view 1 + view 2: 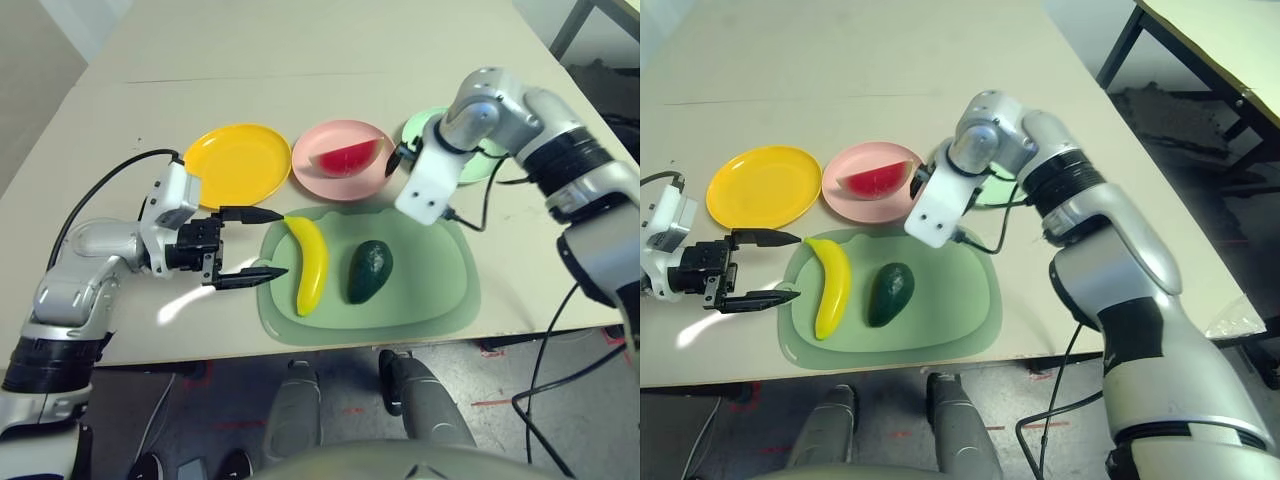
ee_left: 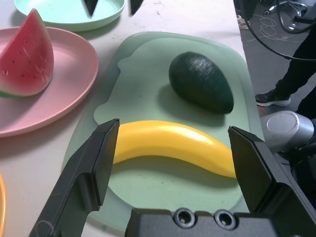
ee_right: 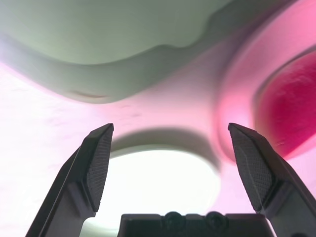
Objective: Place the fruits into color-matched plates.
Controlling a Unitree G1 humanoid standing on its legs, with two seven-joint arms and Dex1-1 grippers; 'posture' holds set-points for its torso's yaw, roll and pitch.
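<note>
Seeing red watermelon [image 1: 347,158] on my round pink plastic plate [image 1: 330,186]; both my left tool [image 2: 174,148] and right tool [image 3: 171,143] gape wide, empty.

A pale green rounded mat [image 1: 440,290] lies on the pale table [image 1: 300,90], its near-left edge just beside the left claw's tips. Well apart from that claw, past the right arm, stands a dark-legged table [image 1: 1230,75]. Loose black cable [image 1: 1055,410] hangs well apart from both claws.

Likely a robotics lab: silver robot forearms [image 1: 1130,290], loose black cables [image 1: 540,400].
</note>
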